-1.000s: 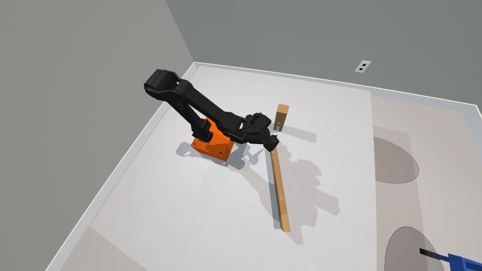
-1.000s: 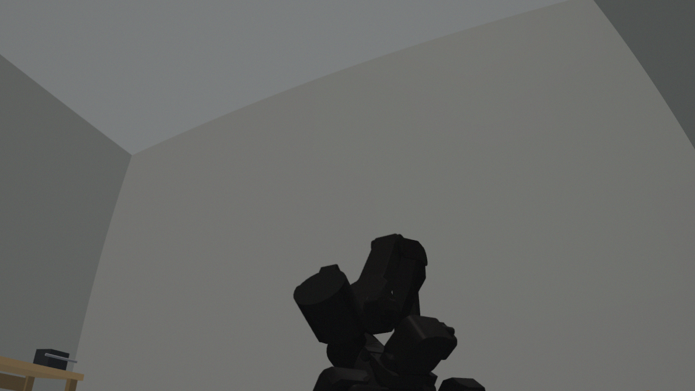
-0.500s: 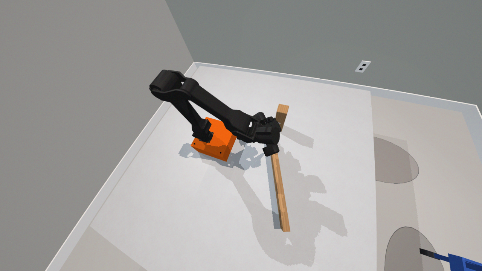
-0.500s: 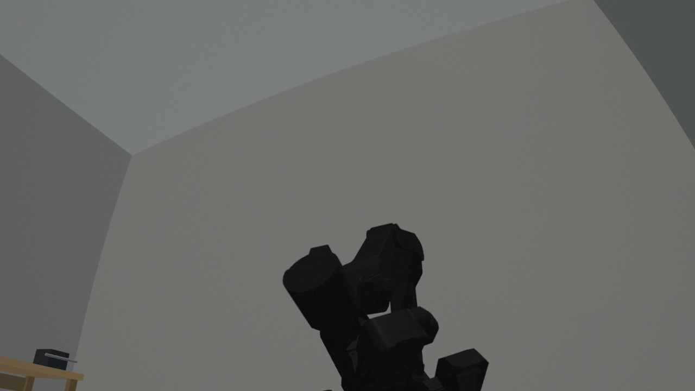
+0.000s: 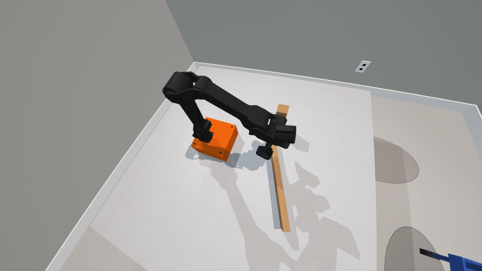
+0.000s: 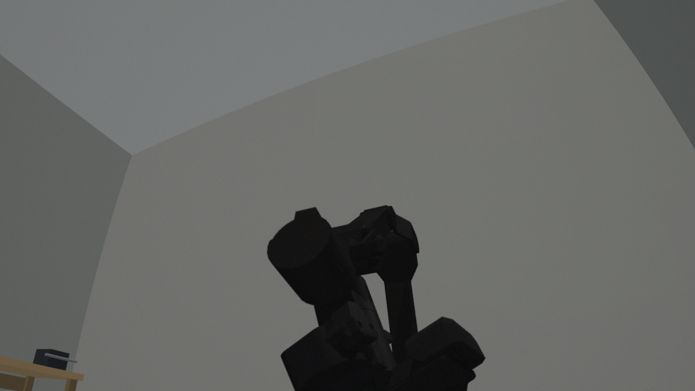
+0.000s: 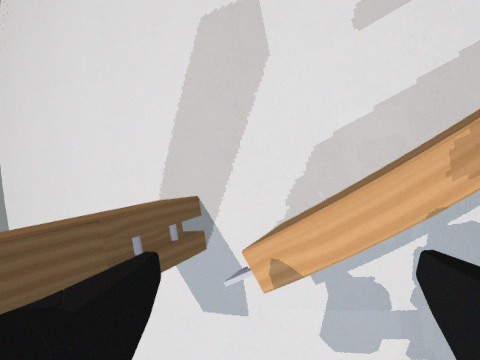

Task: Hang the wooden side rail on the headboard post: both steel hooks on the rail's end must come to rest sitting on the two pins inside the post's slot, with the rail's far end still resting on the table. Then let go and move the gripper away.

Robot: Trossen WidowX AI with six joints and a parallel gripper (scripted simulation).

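Note:
The wooden side rail (image 5: pixel 281 195) (image 7: pixel 370 205) lies on the table. Its near end carries steel hooks (image 7: pixel 236 277); they overlap in the wrist view, so I cannot tell both apart. The headboard post (image 5: pixel 282 109) (image 7: pixel 65 245) stands beyond that end, with one pin (image 7: pixel 173 232) and another pin (image 7: pixel 137 245) in its slot. A gap separates hooks and post. My gripper (image 7: pixel 292 267) is open and empty above the rail's hook end, its fingers spread wide; one finger covers part of the post in the wrist view. The arm hides the hook end in the top view.
The orange base block (image 5: pixel 218 134) stands left of the rail. A blue tool-like object (image 5: pixel 465 262) shows at the bottom right of the top view. The exterior view shows the dark arm and a small wooden table (image 6: pixel 43 370) at lower left, but neither rail nor post.

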